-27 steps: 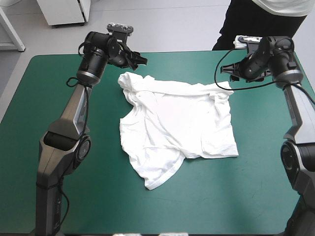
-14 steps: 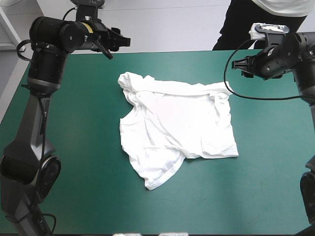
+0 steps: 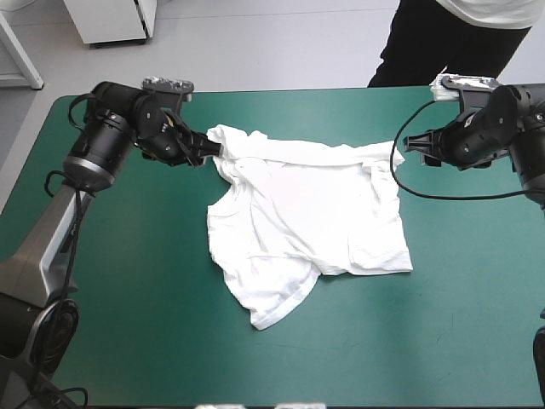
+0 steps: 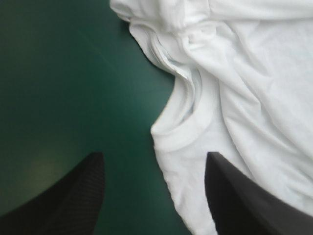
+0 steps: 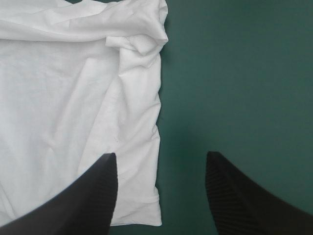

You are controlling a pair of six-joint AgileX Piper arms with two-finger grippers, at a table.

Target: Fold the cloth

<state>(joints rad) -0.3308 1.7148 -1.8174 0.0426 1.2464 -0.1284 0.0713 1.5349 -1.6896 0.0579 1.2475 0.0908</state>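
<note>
**White T-shirt spread on the desk, both grippers open at its far corners**

The T-shirt (image 3: 306,221) lies spread but rumpled on the teal-green desk (image 3: 128,341), nearer the far edge than the near one. Bare cover shows on every side of it, widest on its near side and to its left. One corner of cloth juts out toward the near edge.

The left gripper (image 4: 154,196) is at the T-shirt's far-left corner, its black fingers wide apart. One is over bare cover and the other over white cloth, with nothing held.

The right gripper (image 5: 161,196) is beside the T-shirt's far-right corner, also spread wide and empty. The cloth's side edge runs between its fingers.

From above, both grippers' fingertips are hard to make out against the dark wrists. Each wrist view cuts off most of the T-shirt.
</note>
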